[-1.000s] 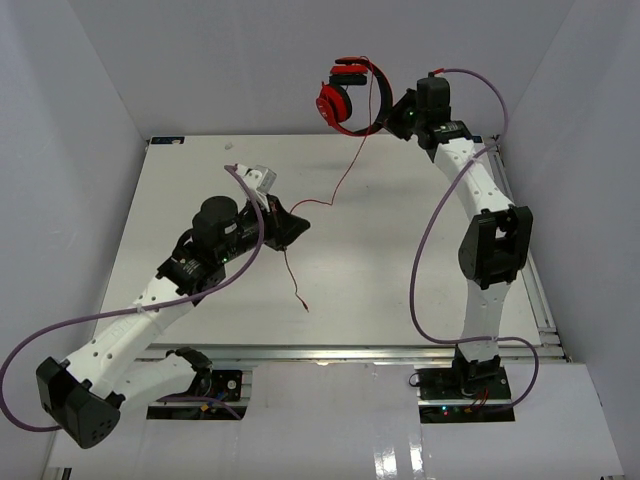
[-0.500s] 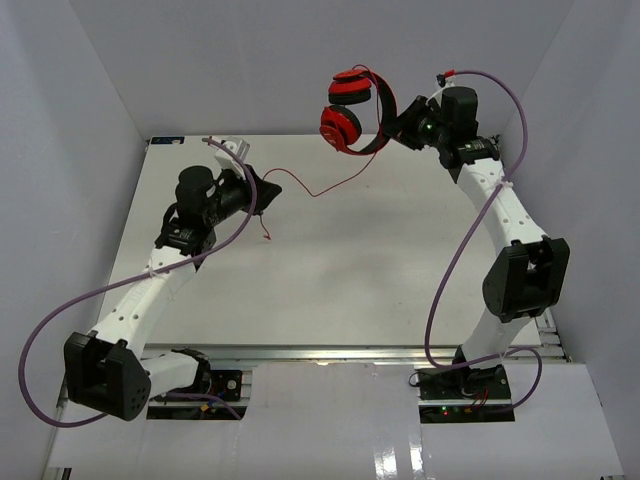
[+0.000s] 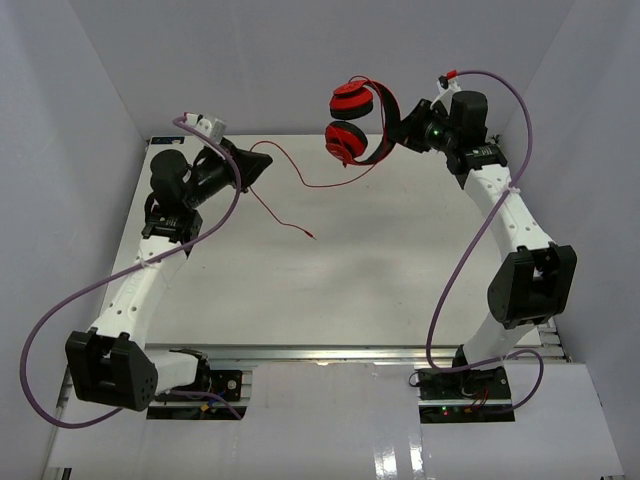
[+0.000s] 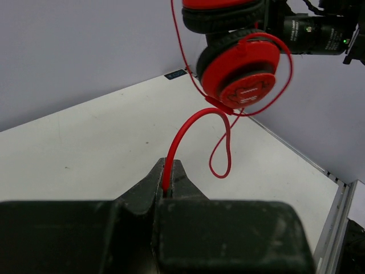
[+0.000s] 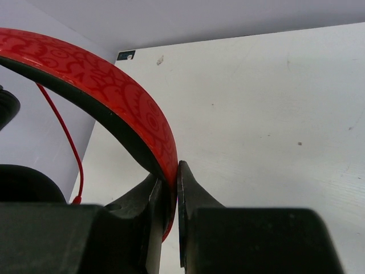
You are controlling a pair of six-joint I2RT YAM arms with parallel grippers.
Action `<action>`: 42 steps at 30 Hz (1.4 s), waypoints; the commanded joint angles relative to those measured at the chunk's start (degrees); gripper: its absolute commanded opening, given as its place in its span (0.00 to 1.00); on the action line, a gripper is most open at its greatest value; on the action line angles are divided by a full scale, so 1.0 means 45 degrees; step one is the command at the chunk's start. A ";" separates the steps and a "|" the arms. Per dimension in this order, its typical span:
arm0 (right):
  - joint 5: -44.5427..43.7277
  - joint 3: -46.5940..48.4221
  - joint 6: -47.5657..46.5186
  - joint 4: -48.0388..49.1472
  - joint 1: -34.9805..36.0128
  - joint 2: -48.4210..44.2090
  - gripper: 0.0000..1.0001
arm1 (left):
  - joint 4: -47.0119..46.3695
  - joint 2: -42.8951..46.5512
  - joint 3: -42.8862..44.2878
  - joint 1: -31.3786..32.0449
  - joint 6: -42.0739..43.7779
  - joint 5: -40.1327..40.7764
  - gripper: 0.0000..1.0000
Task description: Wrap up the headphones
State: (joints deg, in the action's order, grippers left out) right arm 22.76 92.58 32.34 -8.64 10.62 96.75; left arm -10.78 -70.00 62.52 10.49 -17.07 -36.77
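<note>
The headphones hang above the bench's far right side, their band clamped between the closed right fingers. Small white print on one cup is too small to read. The left fingers, pinching the cord, have swung toward the far edge and slightly left since a second ago, drawing it sideways.

A: What encloses the scene?
B: Plain pale walls on three sides of a white surface.
A: And the front edge?
B: A metal rail runs along it. Soft, even light casts faint shadows.
</note>
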 commanded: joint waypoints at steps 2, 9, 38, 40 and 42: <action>0.2165 -0.0671 -0.0164 0.2585 -0.0236 -0.1156 0.08 | -0.1395 -0.0921 0.0584 -0.0668 -0.0613 -0.0824 0.00; 0.3060 -0.1471 -0.0103 0.3434 -0.0345 -0.1331 0.08 | -0.2755 -0.1927 0.1469 -0.0835 -0.1165 -0.3754 0.00; 0.3284 -0.1842 -0.0210 0.3620 -0.0583 -0.1032 0.08 | -1.1119 -0.2138 0.1282 -0.1356 -0.6806 -0.9821 0.00; 0.3328 -0.1866 -0.0178 0.3639 -0.0583 -0.1068 0.08 | -0.9841 -0.2047 0.1361 -0.1375 -0.6028 -0.9737 0.00; 0.3368 -0.1908 -0.0212 0.3640 -0.0583 -0.1157 0.08 | -0.9386 -0.2062 0.1456 -0.1402 -0.5461 -0.9542 0.00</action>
State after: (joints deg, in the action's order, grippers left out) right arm 36.16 83.55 29.61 3.15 8.27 93.78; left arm -56.45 -80.68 67.35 4.38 -45.46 -79.00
